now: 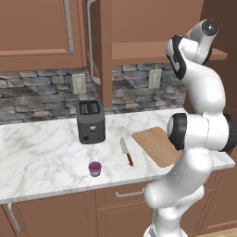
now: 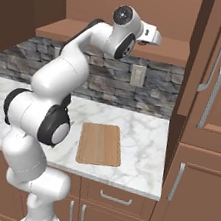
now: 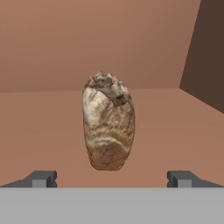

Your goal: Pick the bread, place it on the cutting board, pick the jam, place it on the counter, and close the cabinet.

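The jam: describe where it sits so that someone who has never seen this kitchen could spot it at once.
Start at the white marble counter under the wooden wall cabinet. In front of the dark toaster, near the counter's front edge, stands the jam, left of a red-handled knife. It is the one small purple jar there, squat, far smaller than the toaster.

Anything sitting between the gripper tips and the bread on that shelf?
Nothing. In the hand view, bare brown shelf lies between the open gripper and the bread ahead.
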